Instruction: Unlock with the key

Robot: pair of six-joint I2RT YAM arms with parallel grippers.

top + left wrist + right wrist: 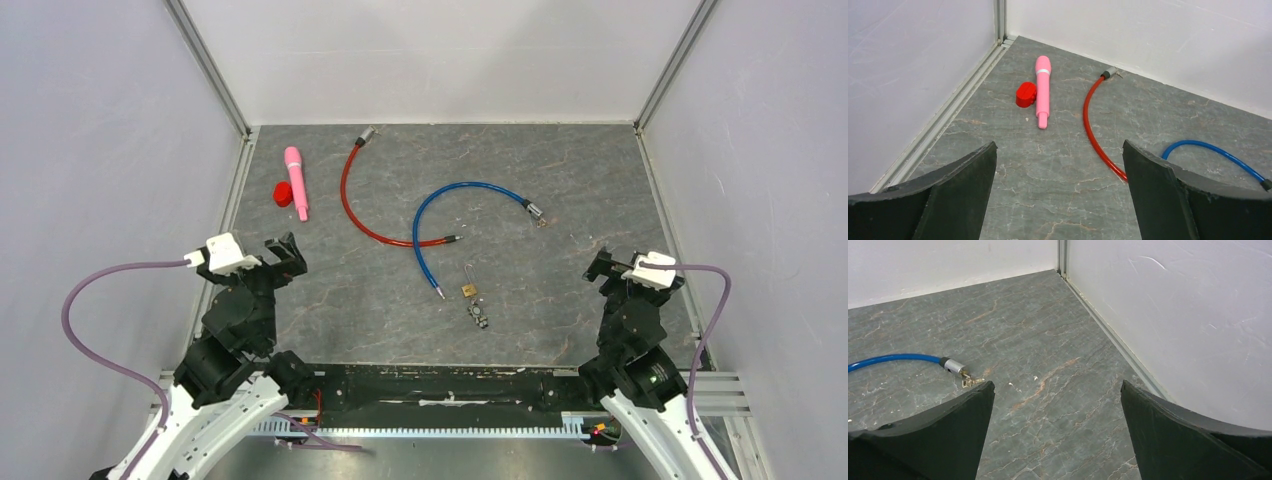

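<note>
A small brass padlock (468, 289) with a raised thin shackle lies on the grey table, front centre. A dark key (479, 316) lies just in front of it. Both show only in the top view. My left gripper (285, 255) is open and empty at the left edge, well to the left of the padlock. My right gripper (605, 265) is open and empty at the right, well to the right of it. In the wrist views the left gripper (1058, 150) and the right gripper (1057, 387) have their jaws wide apart over bare table.
A blue cable lock (455, 195) curves behind the padlock, its metal end (953, 366) with small brass keys (972, 382). A red cable (350, 190) crosses it on the left. A pink pen-shaped object (1042, 90) and a red cap (1025, 95) lie back left. White walls enclose the table.
</note>
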